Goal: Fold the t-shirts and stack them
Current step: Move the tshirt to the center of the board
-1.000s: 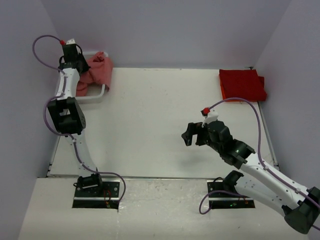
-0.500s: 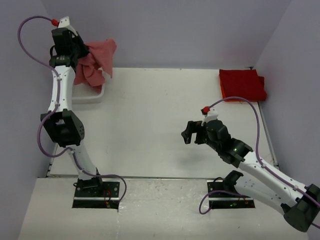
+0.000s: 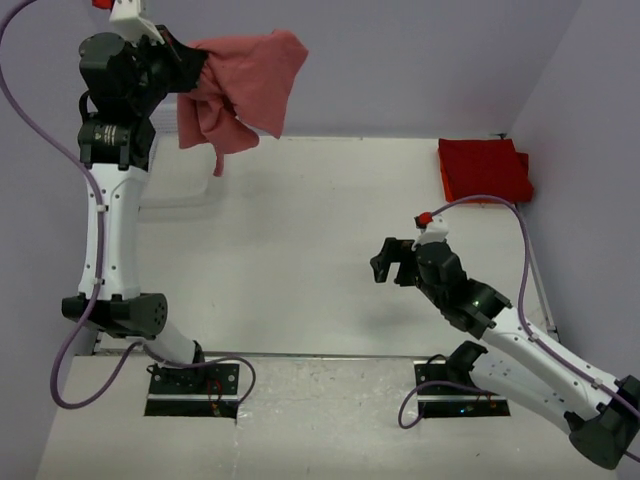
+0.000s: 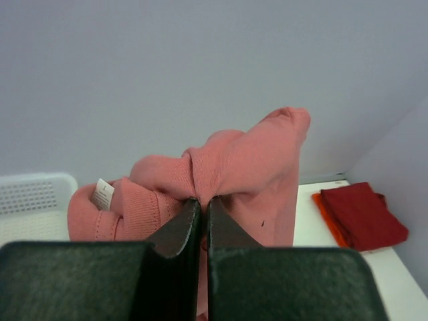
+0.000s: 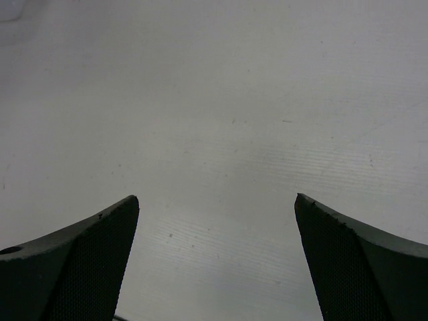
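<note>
A faded salmon-red t-shirt (image 3: 238,88) hangs bunched in the air at the far left, high above the table. My left gripper (image 3: 188,68) is shut on a fold of it; in the left wrist view the cloth (image 4: 247,164) bulges out over the pinched fingertips (image 4: 200,204). Deep red folded t-shirts (image 3: 484,168) lie stacked flat at the far right corner, also seen as a red stack (image 4: 361,215). My right gripper (image 3: 392,262) hovers open over bare table right of centre, its fingers (image 5: 87,261) wide apart with nothing between them.
A white mesh basket (image 4: 33,200) sits at the far left below the lifted shirt; the left arm (image 3: 110,200) hides most of it from above. Grey walls close in the table on three sides. The right arm's cable (image 3: 500,215) loops over the table's right side.
The left arm has risen steeply, pulling the salmon-red t-shirt up out of the basket and swinging it rightward. The right gripper shifted slightly right and stays open.
</note>
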`<control>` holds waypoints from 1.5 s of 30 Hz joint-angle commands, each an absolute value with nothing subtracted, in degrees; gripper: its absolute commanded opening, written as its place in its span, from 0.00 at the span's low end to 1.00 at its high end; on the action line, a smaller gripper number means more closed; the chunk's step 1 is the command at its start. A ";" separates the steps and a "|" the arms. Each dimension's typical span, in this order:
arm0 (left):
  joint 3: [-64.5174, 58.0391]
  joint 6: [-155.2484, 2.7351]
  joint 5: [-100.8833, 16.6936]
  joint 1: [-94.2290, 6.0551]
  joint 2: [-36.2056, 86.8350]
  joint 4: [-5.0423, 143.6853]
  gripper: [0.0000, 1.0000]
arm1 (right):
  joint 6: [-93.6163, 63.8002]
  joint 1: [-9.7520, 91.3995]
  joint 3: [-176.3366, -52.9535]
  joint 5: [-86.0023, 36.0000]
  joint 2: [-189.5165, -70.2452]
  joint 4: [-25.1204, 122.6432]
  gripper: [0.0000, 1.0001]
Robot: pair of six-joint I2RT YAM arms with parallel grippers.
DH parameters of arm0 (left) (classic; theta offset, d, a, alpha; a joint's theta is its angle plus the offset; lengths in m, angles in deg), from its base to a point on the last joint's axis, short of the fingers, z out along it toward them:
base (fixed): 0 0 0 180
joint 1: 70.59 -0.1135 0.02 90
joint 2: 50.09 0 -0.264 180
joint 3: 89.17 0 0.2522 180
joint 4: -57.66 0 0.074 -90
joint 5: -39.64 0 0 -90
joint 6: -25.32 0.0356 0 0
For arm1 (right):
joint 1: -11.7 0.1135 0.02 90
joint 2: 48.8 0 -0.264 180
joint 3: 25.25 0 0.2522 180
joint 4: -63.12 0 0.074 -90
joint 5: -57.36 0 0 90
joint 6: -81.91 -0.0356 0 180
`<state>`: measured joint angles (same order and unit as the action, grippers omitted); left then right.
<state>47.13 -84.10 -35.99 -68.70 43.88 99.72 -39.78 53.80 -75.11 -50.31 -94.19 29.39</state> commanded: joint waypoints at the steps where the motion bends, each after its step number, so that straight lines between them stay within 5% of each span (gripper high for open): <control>1: 44.32 -85.86 -31.82 -67.51 38.25 98.23 0.00 | -42.02 54.24 -77.59 -53.47 -91.78 28.00 0.99; 15: 17.68 -89.20 -29.87 -55.91 20.85 93.75 0.00 | -42.90 54.32 -78.82 -51.89 -90.11 25.45 0.99; 26: -2.18 -90.87 -37.17 -42.91 18.99 88.74 0.00 | -36.31 54.32 -84.88 -45.05 -100.20 32.03 0.99; 33: -5.89 -91.13 -39.98 -37.89 20.92 86.63 0.00 | -35.25 56.96 -94.64 -38.88 -111.89 33.63 0.93; 45: -6.50 -88.94 -41.30 -37.10 19.44 87.77 0.00 | -34.29 57.49 -94.91 -56.10 -114.02 29.14 0.97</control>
<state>-6.81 -90.50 -39.79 -37.40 22.92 91.70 -36.04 57.50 -94.01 -48.89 -114.82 29.67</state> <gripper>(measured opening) 0.011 0.965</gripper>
